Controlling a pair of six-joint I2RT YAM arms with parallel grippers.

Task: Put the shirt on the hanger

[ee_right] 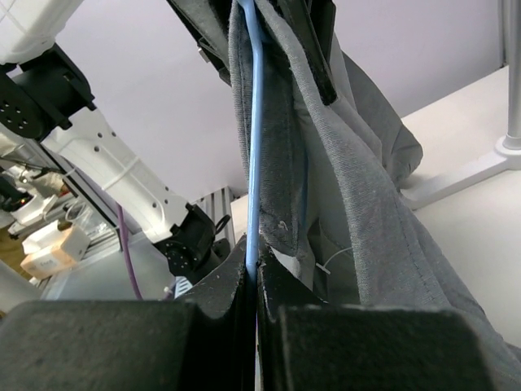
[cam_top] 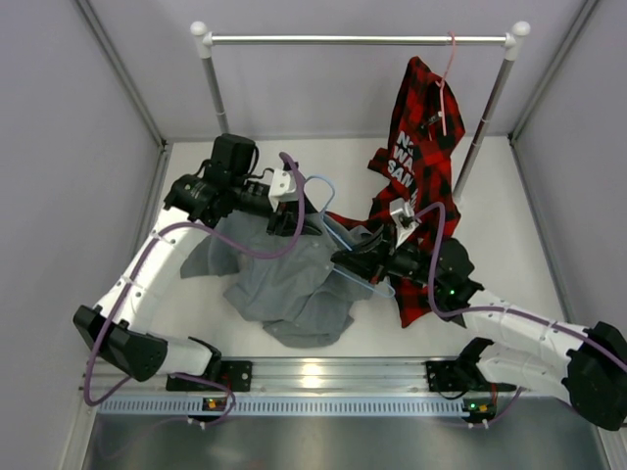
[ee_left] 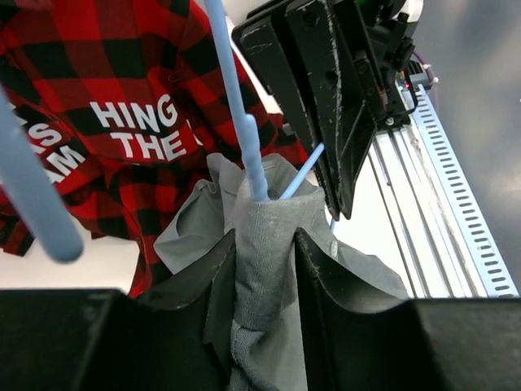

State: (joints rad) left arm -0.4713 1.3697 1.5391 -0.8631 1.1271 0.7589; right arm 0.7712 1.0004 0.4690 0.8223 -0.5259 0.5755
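Observation:
The grey shirt point(cam_top: 284, 289) lies bunched on the table between the arms, and part of it is lifted up. My left gripper point(cam_top: 289, 211) is shut on a gathered fold of the shirt point(ee_left: 264, 236), which fills the gap between its fingers point(ee_left: 207, 285). The light-blue hanger point(cam_top: 326, 227) runs into that fold; its wire point(ee_left: 244, 130) disappears under the fabric. My right gripper point(cam_top: 358, 262) is shut on the hanger's wire point(ee_right: 255, 147), pinching it between its pads, with the shirt point(ee_right: 358, 195) draped over the wire just to the left. The rest of the hanger is mostly in view.
A red-and-black plaid shirt point(cam_top: 421, 137) hangs from a pink hanger point(cam_top: 449, 69) on the clothes rack's bar point(cam_top: 358, 40); its lower part trails onto the table near my right arm. The rack's posts stand at the back. A metal rail point(cam_top: 323, 377) runs along the near edge.

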